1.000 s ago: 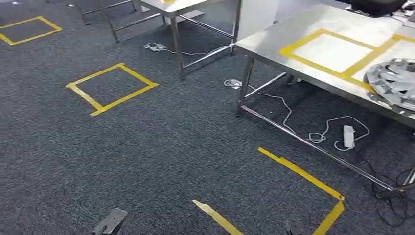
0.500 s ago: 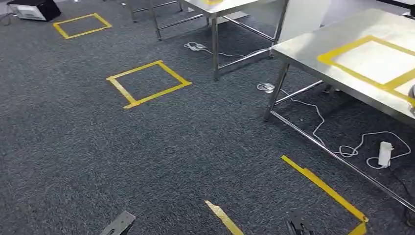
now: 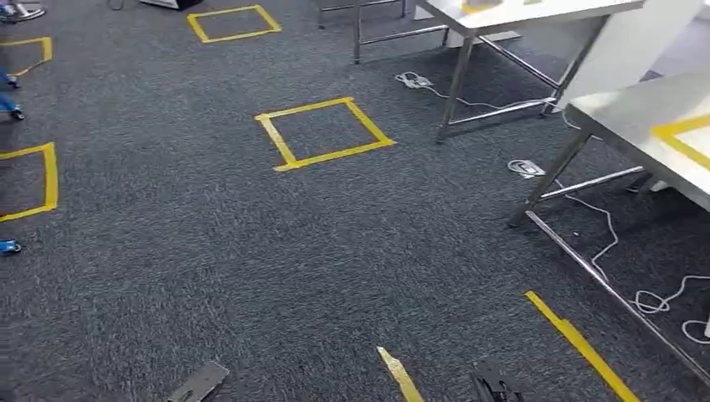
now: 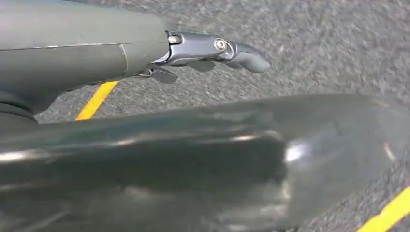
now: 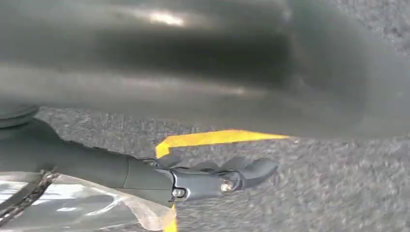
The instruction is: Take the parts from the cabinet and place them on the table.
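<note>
Below us, dark grey carpet point(image 3: 209, 268) runs to every edge of the head view. The table point(image 3: 636, 113), steel-topped with a corner of yellow tape on it, stands at the carpet's right edge on thin metal legs. A second steel table point(image 3: 519, 12) stands farther off, toward the far right corner. We cannot tell where the parts are.

A yellow tape square point(image 3: 325, 132) is stuck to the carpet about midway across, just left of the second table's legs. A straight yellow tape strip point(image 3: 578, 343) lies in the near right corner, beside the nearer table's floor rail. A white cable point(image 3: 607, 243) trails over the carpet under that table.

The left hand point(image 4: 212, 48) hangs over bare carpet, its fingers stretched out and slack with nothing between them. The right hand point(image 5: 217, 176) hangs the same way above a yellow tape line, fingers loosely extended and apart, holding nothing. Crinkled clear plastic point(image 5: 72, 208) shows beside the right forearm; we cannot tell what it belongs to.
</note>
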Controlling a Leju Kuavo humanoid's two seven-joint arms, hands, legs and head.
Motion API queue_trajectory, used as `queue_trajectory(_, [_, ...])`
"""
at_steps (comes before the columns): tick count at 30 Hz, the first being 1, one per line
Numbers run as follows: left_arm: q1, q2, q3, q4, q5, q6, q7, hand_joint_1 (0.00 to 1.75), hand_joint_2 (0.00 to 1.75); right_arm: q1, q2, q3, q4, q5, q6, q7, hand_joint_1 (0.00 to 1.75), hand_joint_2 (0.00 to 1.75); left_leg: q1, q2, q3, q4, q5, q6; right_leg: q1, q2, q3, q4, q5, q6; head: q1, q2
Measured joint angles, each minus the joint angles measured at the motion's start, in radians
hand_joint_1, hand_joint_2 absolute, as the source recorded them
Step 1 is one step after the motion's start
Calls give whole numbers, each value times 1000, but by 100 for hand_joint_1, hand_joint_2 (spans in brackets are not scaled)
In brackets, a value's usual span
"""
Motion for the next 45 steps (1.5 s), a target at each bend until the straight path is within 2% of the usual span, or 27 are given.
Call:
queue_trajectory(2, [6, 0, -1, 0, 0, -2, 0, 0, 0, 9, -1, 2, 1, 0, 0, 2, 0, 0, -1, -31, 2, 2, -1, 1, 2, 2, -43, 49, 15, -1, 0, 0])
queue_trajectory(4, [7, 0, -2, 0, 0, -2, 0, 0, 0, 9, -1, 3, 1, 0, -1, 1, 0, 0, 0, -60, 4, 5, -2, -1, 1, 7, 1, -82, 112, -5, 0, 0])
queue_trajectory(5, [6, 0, -3, 0, 0, -2, 0, 0, 0, 7, -2, 3, 1, -1, -2, 0, 0, 0, 1, -72, 6, 7, -4, -4, -1, 23, 41, -175, 162, -7, 1, 0])
queue_trajectory(6, [5, 0, -6, 0, 0, -1, 0, 0, 0, 7, -2, 4, 2, -1, -2, 0, 0, 0, 2, -82, 3, 11, -8, -9, -8, 87, 67, -238, 172, -8, 0, 0])
queue_trajectory(7, [2, 0, -8, 0, 0, 0, 0, 0, 0, 8, -2, 5, 4, -1, -2, 0, 0, 0, -3, -95, -5, 20, -10, -15, -12, 102, 80, -262, 163, -9, -1, 0])
queue_trajectory(11, [10, 3, -10, 0, 0, 1, 0, 0, 0, 3, -2, 10, 4, -1, -2, -4, 0, 0, 7, -127, -15, 16, -3, -40, -10, 57, 90, -267, 172, -28, -2, 0])
queue_trajectory(12, [10, 1, -11, 0, 0, 1, 0, 0, 0, 1, -2, 11, 4, 0, -1, -5, 0, 0, 1, -62, -22, 38, -20, -45, -8, 43, 95, -270, 173, -33, -2, 0])
queue_trajectory(13, [7, 0, -12, 0, 0, 1, 0, 0, 0, 2, -2, 11, 5, -1, -2, -5, 0, 0, 3, -24, -47, 91, -53, -51, -6, 28, 98, -270, 170, -40, -9, 0])
queue_trajectory(15, [3, -1, -15, 0, 0, 1, 0, 0, 0, 5, -3, 13, 6, -1, -1, -5, 0, 0, 10, 2, -127, 260, -129, -60, 0, -5, 101, -270, 165, -46, -8, 0])
queue_trajectory(17, [8, 0, -17, 0, 0, 1, 3, 0, 0, 5, -3, 16, 7, -1, 3, -4, 0, 0, 14, 5, -161, 329, -139, -64, 1, -32, 103, -270, 161, -46, -9, 0])
queue_trajectory(20, [10, 0, -19, 0, 0, 1, 4, 0, 0, 5, -3, 26, 7, 21, 12, -2, 0, 0, 12, 25, -59, 132, -23, -55, 1, -68, 115, -270, 152, -41, -9, 0])
queue_trajectory(21, [10, 0, -19, 0, 0, 0, 6, 0, 0, 6, -3, 34, 7, 33, 11, -5, 0, 0, 6, 67, -13, 46, 5, -46, 2, -79, 122, -270, 148, -37, -9, 0])
queue_trajectory(22, [7, 0, -20, 0, 0, 0, 6, 0, 0, 8, -2, 45, 7, 44, 8, -8, 0, 0, -10, 98, 0, 22, -15, -42, 9, -90, 123, -268, 142, -30, -10, 0])
queue_trajectory(26, [19, 1, -26, 0, 0, 2, 6, 0, 0, 8, 0, 69, 7, 55, 5, -13, 0, 0, -11, 52, 0, 5, -12, -15, 7, -135, 140, -276, 132, -8, -8, 0])
queue_trajectory(28, [20, 0, -26, 0, 0, 5, 6, 0, 0, 9, 2, 74, 7, 55, 5, -15, 0, 0, -1, 35, 11, -5, -6, -1, 2, -42, 117, -226, 93, -4, -3, 0])
queue_trajectory(29, [17, 0, -26, 0, 0, 5, 6, 0, 0, 13, 3, 78, 7, 56, 5, -15, 0, 0, 0, 21, 10, -4, -5, 4, 1, -13, 73, -137, 52, -3, 3, 0])
queue_trajectory(31, [17, -3, -27, 0, 0, 5, 6, 0, 0, 17, 3, 82, 8, 56, 6, -14, 0, 0, -2, -7, 10, -4, -7, 6, 0, 0, -15, 24, -5, -1, 2, 0])
queue_trajectory(32, [21, -3, -27, 0, 0, 4, 6, 0, 0, 20, 3, 84, 9, 57, 8, -14, 0, 0, -2, -22, 11, -3, -7, 6, 0, 2, -39, 54, -2, 0, 3, 0])
queue_trajectory(33, [25, -3, -28, 0, 0, 3, 5, 0, 0, 22, 3, 86, 9, 61, 14, -13, 0, 0, -1, -36, 13, -3, -8, 5, -1, 2, -40, 34, 29, 1, 2, 0])
queue_trajectory(35, [33, -1, -36, 0, 0, 5, 1, 0, 0, 20, 3, 100, 10, 83, 18, -6, 0, 0, 3, -65, 19, 1, -13, -2, -5, 10, 18, -119, 134, 1, 2, 0])
queue_trajectory(36, [36, -1, -40, 0, -1, 9, 1, 0, 0, 20, 3, 107, 10, 95, 18, -3, 0, 0, 6, -77, 20, 6, -17, -8, -10, 38, 57, -213, 181, 3, 3, 0])
queue_trajectory(37, [36, 0, -46, 0, -7, 14, 8, 0, 0, 19, 3, 118, 11, 108, 19, 0, 0, 0, 2, -86, 13, 13, -22, -15, -12, 84, 71, -242, 162, 5, 3, 0])
queue_trajectory(41, [46, 0, -79, 1, -36, 26, 27, 0, 0, 11, 4, 151, 12, 121, 34, 11, 0, 0, 10, -128, -3, 13, -14, -39, -8, 52, 85, -252, 163, -17, 2, 0])
queue_trajectory(42, [48, 2, -84, 1, -36, 34, 26, 0, 0, 10, 10, 158, 12, 122, 36, 11, 0, 0, 10, -109, -2, 21, -22, -43, -13, 40, 89, -260, 166, -24, 2, 0])
queue_trajectory(43, [46, -1, -89, 1, -37, 36, 26, 0, 0, 11, 8, 161, 13, 123, 35, 11, 0, 0, 5, -52, -13, 49, -42, -48, -11, 29, 94, -263, 165, -31, -3, 0])
queue_trajectory(44, [42, -1, -94, 1, -38, 35, 26, 0, 0, 13, 8, 166, 13, 124, 35, 11, 0, 0, 8, -16, -47, 120, -83, -53, -7, 12, 96, -263, 162, -38, -8, 0])
queue_trajectory(45, [38, -2, -97, 1, -41, 35, 27, 0, 0, 15, 8, 171, 15, 125, 37, 11, 0, 0, 10, -2, -88, 206, -123, -56, -4, -4, 97, -263, 160, -41, -7, 0])
